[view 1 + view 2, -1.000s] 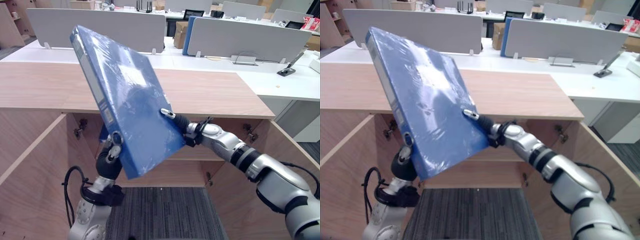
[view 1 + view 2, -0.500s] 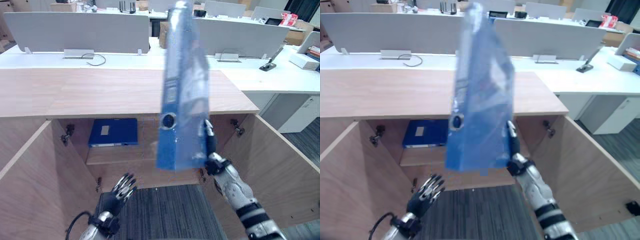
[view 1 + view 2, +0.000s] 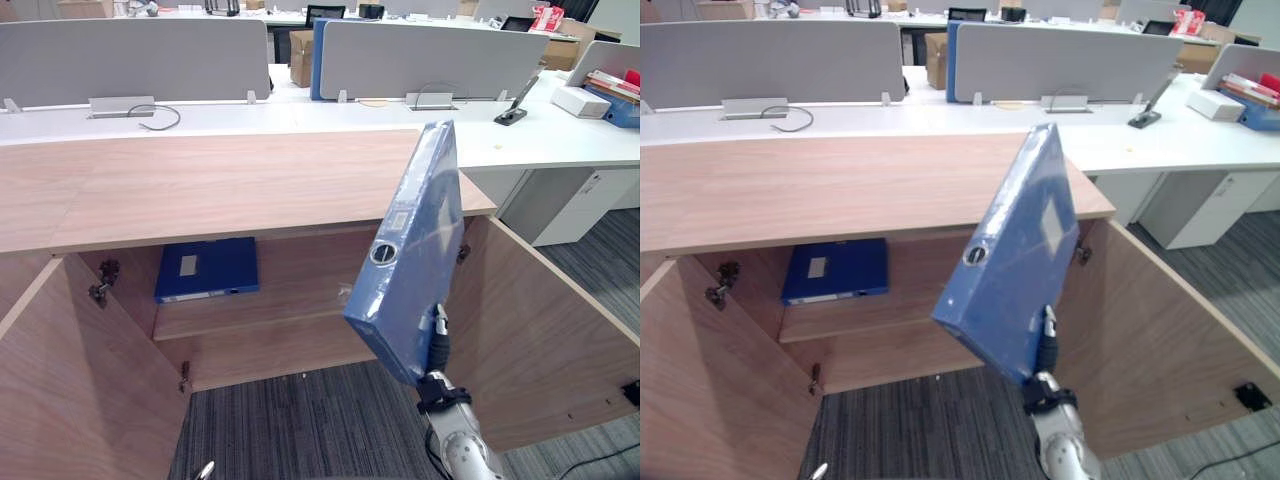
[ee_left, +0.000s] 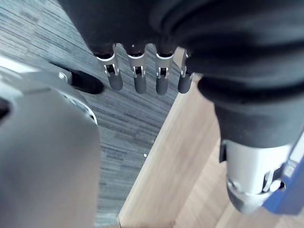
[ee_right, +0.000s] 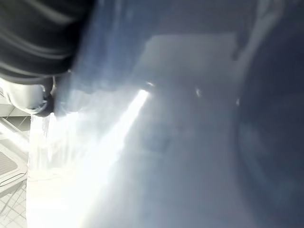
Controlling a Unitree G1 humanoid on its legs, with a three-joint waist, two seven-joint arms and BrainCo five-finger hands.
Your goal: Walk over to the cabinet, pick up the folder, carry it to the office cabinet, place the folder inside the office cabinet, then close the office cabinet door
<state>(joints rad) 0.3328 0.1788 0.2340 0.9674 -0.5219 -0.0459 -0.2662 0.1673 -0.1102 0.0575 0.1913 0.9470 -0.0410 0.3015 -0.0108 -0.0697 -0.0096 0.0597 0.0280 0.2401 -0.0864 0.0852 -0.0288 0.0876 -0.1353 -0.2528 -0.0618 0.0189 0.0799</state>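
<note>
- Since a second ago the folder has swung from the left of the frame, where both hands gripped it, to right of centre. The left hand has let go and dropped low. The camera has shifted too.
- Left eye view: the folder hangs tilted in mid-air, right of centre, in front of the open office cabinet and not yet inside it. The right hand, at lower right, pinches the folder's bottom corner. A silver-tipped finger or thumb lies on the near face, and the rest is hidden behind.
- Right eye view: a second folder lies flat on the wooden shelf, left of centre.
- Left wrist view: the left hand hangs with straight, relaxed fingers and holds nothing. It is above grey ribbed carpet, beside a pale wood panel.
- Right wrist view: the folder's blue face sits very close, with glare streaking its glossy wrap.
- Handling: the boards look stiff and flat, with a round finger hole in the spine. The film looks slippery, and a corner pinch leaves the raised end free to swing. A hold across the spine's thickness would likely be steadier.
</note>
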